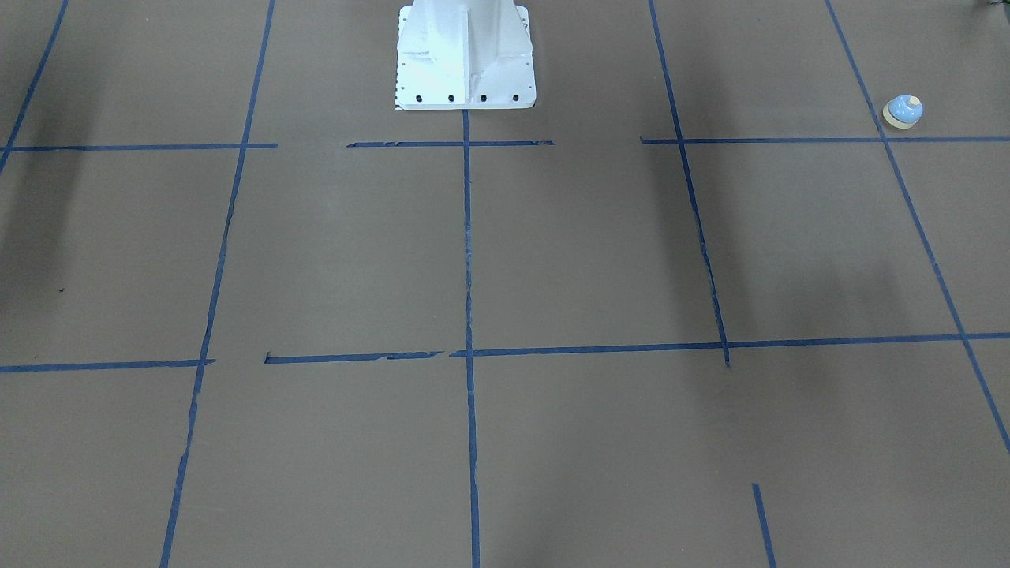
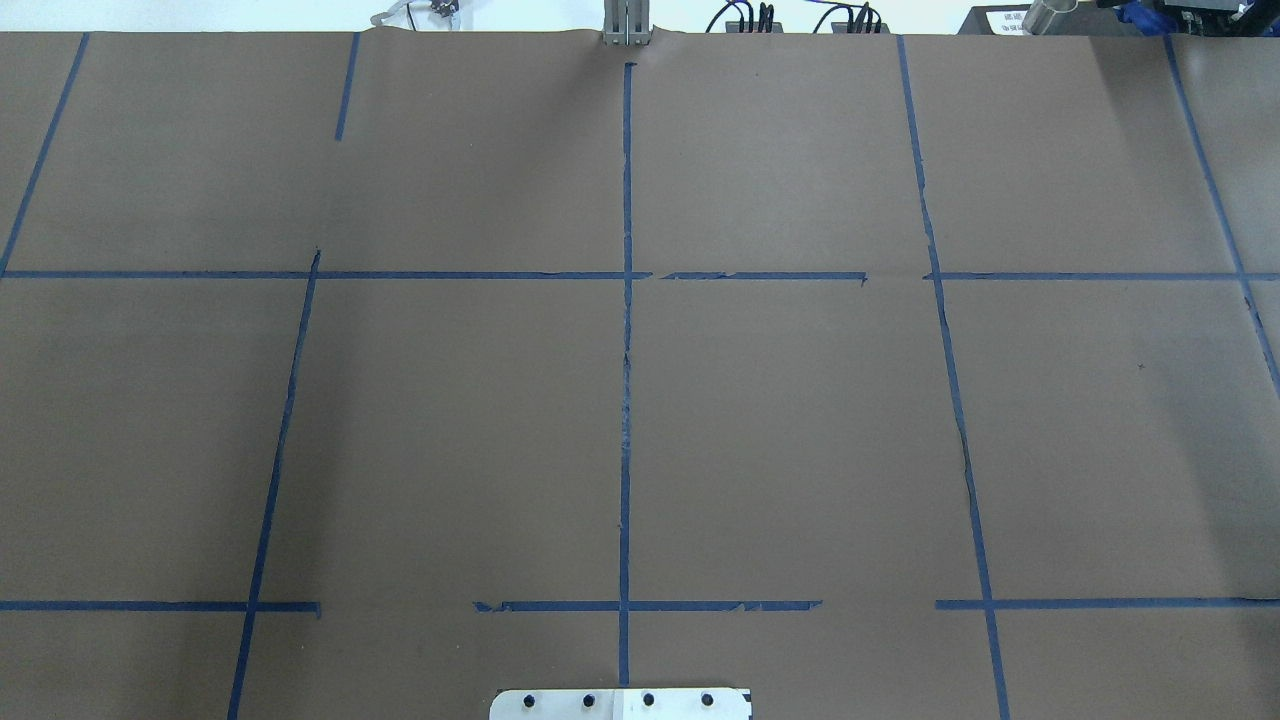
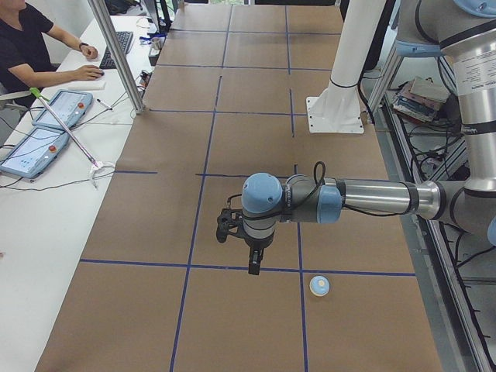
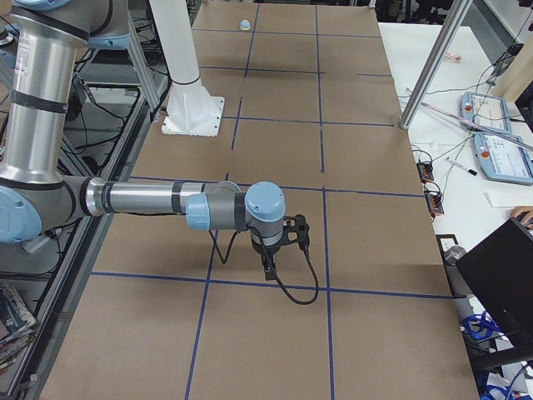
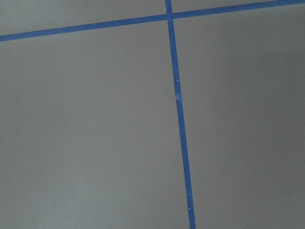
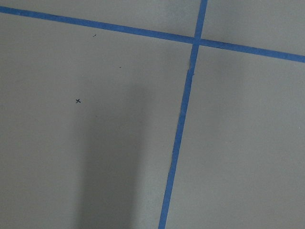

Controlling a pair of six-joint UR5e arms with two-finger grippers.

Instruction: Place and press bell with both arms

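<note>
Bare brown paper (image 1: 592, 237) surrounds the bell (image 1: 903, 111) on every side, leaving room to reach it from above or sideways. The white pedestal (image 1: 465, 55) stands well apart from it.

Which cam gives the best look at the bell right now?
Exterior front-facing: the bell is sharp, showing blue dome, cream base and button. Exterior left shows it smaller, from above. Exterior right shows a far speck. Overhead and both wrist views miss it.

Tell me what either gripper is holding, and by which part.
Nothing is held. The bell sits alone on the table, apart from the left gripper and far from the right gripper.
</note>
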